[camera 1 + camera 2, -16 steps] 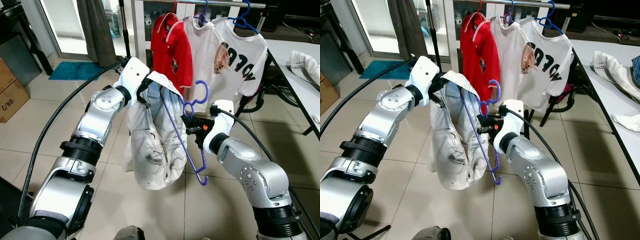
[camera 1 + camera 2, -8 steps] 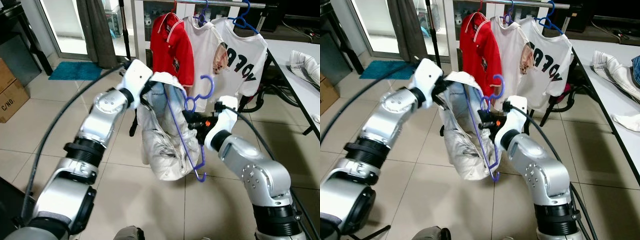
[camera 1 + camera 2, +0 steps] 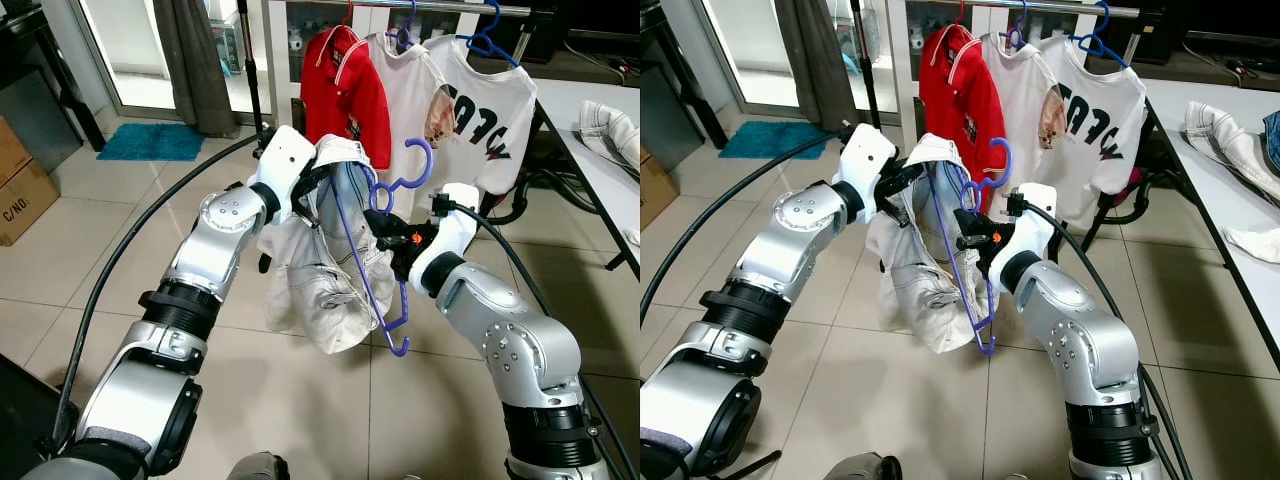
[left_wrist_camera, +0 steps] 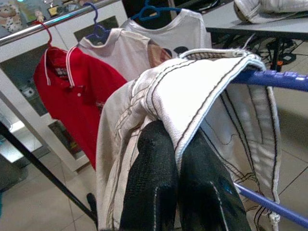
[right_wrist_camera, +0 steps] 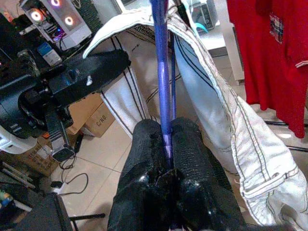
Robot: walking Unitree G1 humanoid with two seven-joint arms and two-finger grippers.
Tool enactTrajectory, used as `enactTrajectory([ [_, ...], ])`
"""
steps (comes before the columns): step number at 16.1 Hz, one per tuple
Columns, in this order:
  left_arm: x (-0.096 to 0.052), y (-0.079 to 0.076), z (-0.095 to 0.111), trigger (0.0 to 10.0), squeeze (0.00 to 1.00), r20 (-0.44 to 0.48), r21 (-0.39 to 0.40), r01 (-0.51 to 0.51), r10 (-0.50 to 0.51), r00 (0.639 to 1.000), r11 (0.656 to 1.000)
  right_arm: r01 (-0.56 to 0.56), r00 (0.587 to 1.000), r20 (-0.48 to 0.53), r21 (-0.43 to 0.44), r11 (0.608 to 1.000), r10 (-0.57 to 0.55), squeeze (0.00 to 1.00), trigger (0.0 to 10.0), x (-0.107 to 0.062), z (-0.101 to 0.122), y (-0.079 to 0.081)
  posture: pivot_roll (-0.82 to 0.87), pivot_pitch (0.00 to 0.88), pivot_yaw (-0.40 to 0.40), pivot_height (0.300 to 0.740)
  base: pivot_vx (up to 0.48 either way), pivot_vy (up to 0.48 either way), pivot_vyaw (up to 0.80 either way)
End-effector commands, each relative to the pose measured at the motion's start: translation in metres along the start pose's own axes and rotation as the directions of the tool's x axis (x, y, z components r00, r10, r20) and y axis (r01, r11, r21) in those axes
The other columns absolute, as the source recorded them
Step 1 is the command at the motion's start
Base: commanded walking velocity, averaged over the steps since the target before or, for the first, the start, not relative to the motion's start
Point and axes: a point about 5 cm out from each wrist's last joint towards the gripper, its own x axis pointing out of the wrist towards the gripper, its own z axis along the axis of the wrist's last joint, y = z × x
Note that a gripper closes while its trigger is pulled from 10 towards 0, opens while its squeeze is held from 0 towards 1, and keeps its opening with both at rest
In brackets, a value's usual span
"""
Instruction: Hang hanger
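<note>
Left arm raised, bent at elbow; left pincer (image 4: pixel 175 192) clenched on white garment (image 3: pixel 325 290) edge at chest height; right arm angled inward, right pincer (image 5: pixel 166 154) clamped on purple hanger (image 3: pixel 385 250) threaded through garment, below clothes rail (image 3: pixel 440 8).

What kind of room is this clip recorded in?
Probably a lived-in home room used for laundry: a clothes rail with a red polo shirt and white T-shirts on hangers, tiled floor, cardboard boxes.

A rail (image 3: pixel 440 6) carries three hung shirts (image 3: pixel 345 95). On the tiled floor (image 3: pixel 60 260), a teal mat (image 3: pixel 150 142) lies near the doorway and a box (image 3: pixel 20 185) at the wall.
</note>
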Motion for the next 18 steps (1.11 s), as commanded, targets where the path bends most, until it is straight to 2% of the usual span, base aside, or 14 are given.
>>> enactTrajectory([
  [1,-0.001,0.002,0.002,10.0,0.0,0.004,0.031,-0.009,0.009,1.0,0.999,-0.04,0.993,0.113,-0.024,0.999,0.042,0.0,10.0,-0.003,0.023,0.007,-0.06,0.0,0.065,0.74,0.0,0.0,0.0],
  [2,-0.001,0.002,0.003,10.0,0.0,0.012,0.007,0.011,-0.011,1.0,1.0,-0.042,0.992,0.114,-0.024,0.999,0.045,0.0,10.0,-0.002,0.023,0.007,-0.06,0.0,0.064,0.74,0.0,0.0,0.0],
  [3,-0.001,0.002,0.003,10.0,0.32,0.016,0.001,0.015,-0.015,1.0,1.0,-0.043,0.992,0.114,-0.024,0.999,0.046,0.0,10.0,-0.002,0.023,0.007,-0.06,0.0,0.064,0.74,0.0,0.0,0.0],
  [4,-0.002,0.003,0.005,10.0,1.0,0.028,-0.018,0.017,-0.016,0.999,1.0,-0.045,0.992,0.116,-0.023,0.999,0.048,0.0,10.0,-0.003,0.023,0.008,-0.06,0.0,0.065,0.74,0.0,0.0,0.0],
  [13,-0.005,0.0,0.0,10.0,1.0,0.079,-0.14,0.051,-0.041,0.996,0.989,-0.071,0.983,0.17,-0.024,0.997,0.074,0.0,10.0,-0.006,0.03,0.008,-0.06,0.0,0.062,0.74,0.0,0.0,0.0],
  [15,-0.006,-0.001,-0.001,10.0,1.0,0.099,-0.187,0.061,-0.043,0.994,0.98,-0.076,0.982,0.174,-0.028,0.997,0.08,0.0,10.0,-0.006,0.03,0.008,-0.06,0.0,0.06,0.74,0.0,0.0,0.0],
  [16,-0.009,0.0,0.0,10.0,1.0,0.135,-0.251,0.074,-0.041,0.99,0.965,-0.08,0.981,0.175,-0.03,0.996,0.084,0.0,10.0,-0.007,0.031,0.008,-0.06,0.0,0.057,0.74,0.0,0.0,0.0],
  [18,-0.016,0.002,0.001,10.0,1.0,0.19,-0.309,0.112,-0.054,0.98,0.945,-0.083,0.98,0.176,-0.031,0.996,0.088,0.0,10.0,-0.007,0.031,0.008,-0.06,0.0,0.055,0.74,0.0,0.0,0.0],
])
